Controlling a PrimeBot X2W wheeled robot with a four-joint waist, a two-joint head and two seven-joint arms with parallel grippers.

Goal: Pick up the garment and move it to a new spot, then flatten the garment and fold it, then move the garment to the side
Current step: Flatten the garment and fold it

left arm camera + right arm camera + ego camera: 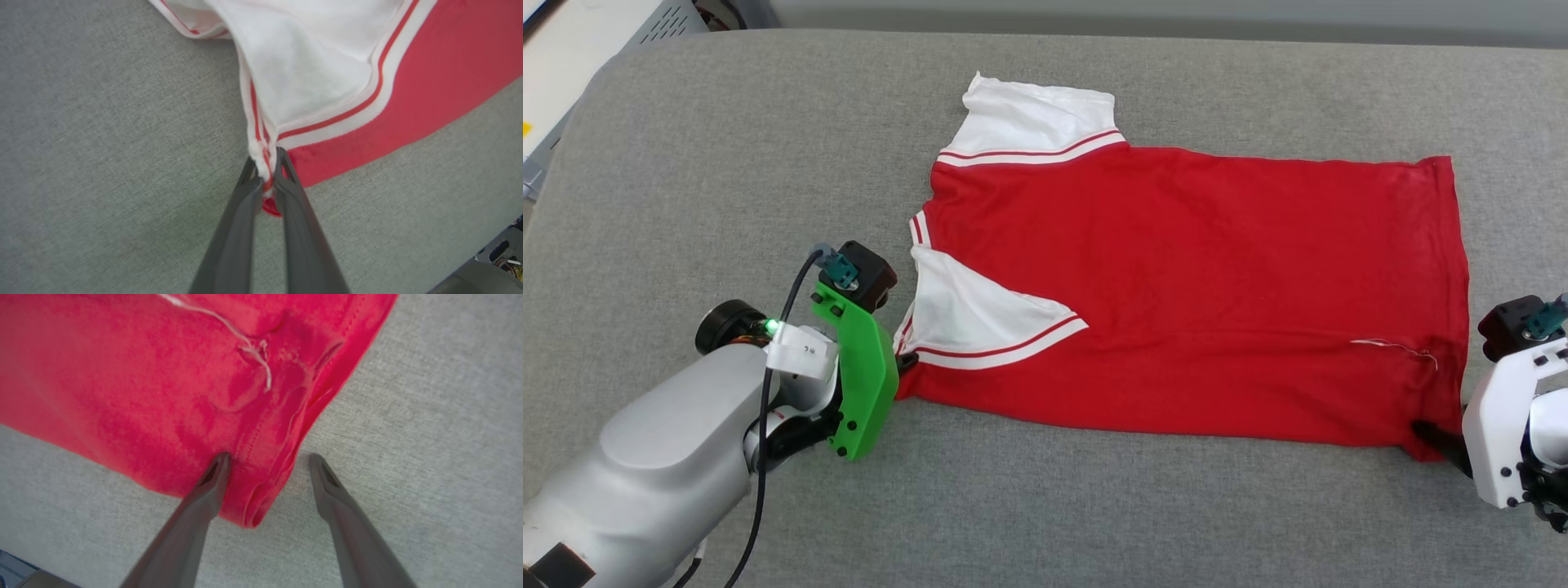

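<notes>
The garment (1176, 269) is a red jersey with white sleeves, spread sideways on the grey padded table (727, 163), collar end to the left. One white sleeve (980, 314) is folded over the red body, the other (1033, 118) points toward the far edge. My left gripper (905, 359) is shut on the striped trim at the near left corner; the left wrist view shows the garment (449, 73) pinched between the tips of this gripper (265, 167). My right gripper (1431, 433) stands open at the near hem corner. In the right wrist view the gripper (269, 457) straddles the garment (122, 375), one finger on the cloth.
A loose white thread (1396, 347) lies on the red cloth near the hem and trails across the fabric as the same thread (245, 339) in the right wrist view. Pale equipment (572, 49) stands beyond the table's far left corner. Bare grey padding runs along the near edge.
</notes>
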